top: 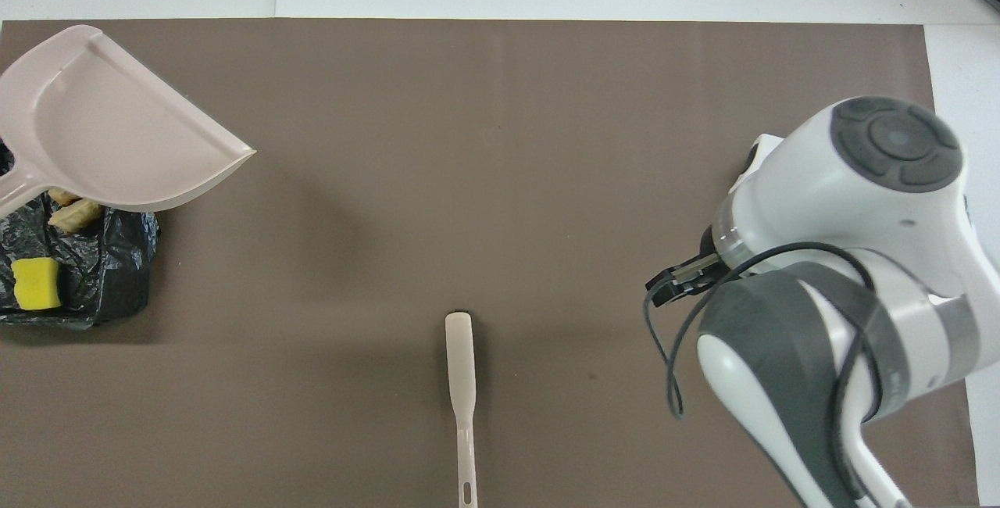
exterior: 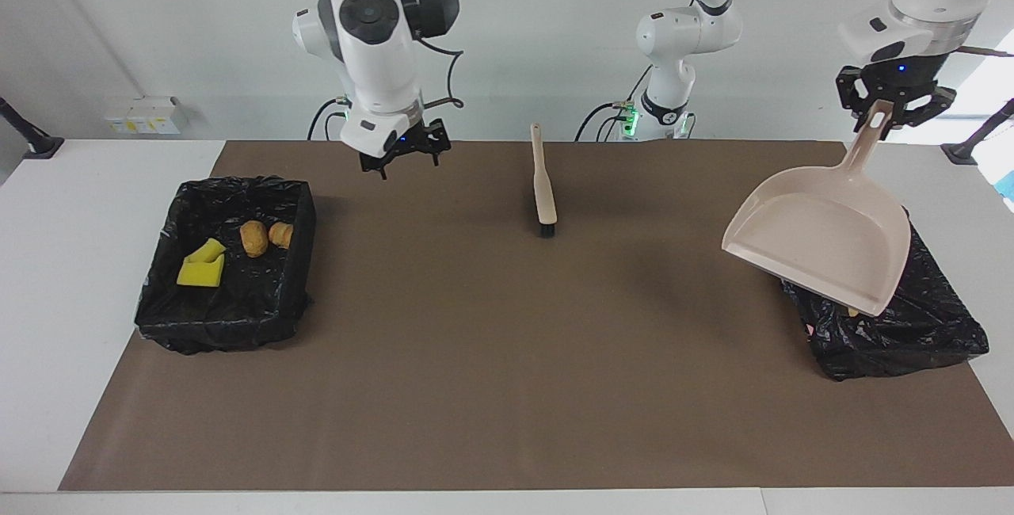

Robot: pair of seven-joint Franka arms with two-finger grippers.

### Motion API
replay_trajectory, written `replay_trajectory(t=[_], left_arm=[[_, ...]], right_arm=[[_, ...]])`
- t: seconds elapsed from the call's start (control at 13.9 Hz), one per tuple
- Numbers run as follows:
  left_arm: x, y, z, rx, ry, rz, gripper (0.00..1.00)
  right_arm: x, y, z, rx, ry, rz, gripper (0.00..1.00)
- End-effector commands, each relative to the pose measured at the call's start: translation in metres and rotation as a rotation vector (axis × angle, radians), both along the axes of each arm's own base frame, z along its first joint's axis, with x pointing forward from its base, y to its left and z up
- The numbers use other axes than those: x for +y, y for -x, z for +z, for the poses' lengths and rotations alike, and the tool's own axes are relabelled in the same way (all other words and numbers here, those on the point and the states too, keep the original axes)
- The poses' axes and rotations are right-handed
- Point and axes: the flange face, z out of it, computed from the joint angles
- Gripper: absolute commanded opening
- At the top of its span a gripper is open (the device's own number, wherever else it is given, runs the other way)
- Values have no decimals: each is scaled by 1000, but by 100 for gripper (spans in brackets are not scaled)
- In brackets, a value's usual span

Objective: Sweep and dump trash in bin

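Observation:
My left gripper (exterior: 881, 112) is shut on the handle of the beige dustpan (exterior: 824, 246), held tilted with its lip down over the black-lined bin (exterior: 911, 341) at the left arm's end. The pan's inside looks bare, also in the overhead view (top: 109, 133). That bin (top: 109, 273) holds trash: a yellow sponge piece (top: 35, 284) and tan chunks (top: 74, 215). My right gripper (exterior: 402, 158) is open and empty, in the air beside the second bin (exterior: 230, 325). The beige brush (exterior: 543, 182) lies on the mat, also seen from overhead (top: 461, 383).
The second black-lined bin at the right arm's end holds two yellow sponge pieces (exterior: 202, 265) and two brown chunks (exterior: 253, 238). The brown mat (exterior: 507, 356) covers the table's middle. The right arm's body (top: 844, 258) hides that bin from overhead.

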Motion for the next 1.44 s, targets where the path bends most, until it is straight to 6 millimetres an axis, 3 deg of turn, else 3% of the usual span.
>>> replay_trajectory(t=[0.0, 0.22, 0.43, 0.65, 0.72, 1.0, 1.15, 1.22, 1.29, 1.36], left_arm=[[-69, 8, -27, -10, 70, 142, 0], [-168, 10, -87, -70, 122, 268, 0], [-234, 5, -140, -97, 193, 307, 0], [-315, 5, -214, -97, 226, 391, 0], [-327, 6, -225, -102, 236, 393, 0], [-332, 7, -230, -101, 276, 500, 0], [-338, 20, -245, -96, 273, 498, 0], [-351, 30, -255, -97, 280, 470, 0], [-353, 31, -256, -108, 293, 466, 0], [-352, 34, -259, -107, 291, 454, 0]], right_arm=[[-39, -17, 15, -28, 33, 95, 100], [-78, -25, 36, -64, 36, 67, 100], [-114, -30, 54, -93, 42, -7, 100], [-175, -33, 57, -110, 110, -101, 100], [-190, -33, 59, -113, 109, -129, 100], [-190, -32, 77, -146, 95, -296, 100], [-195, -29, 86, -176, 19, -456, 100], [-202, -31, 87, -191, 18, -466, 100], [-216, -31, 87, -199, 5, -486, 100], [-217, -30, 90, -205, 9, -495, 100]])
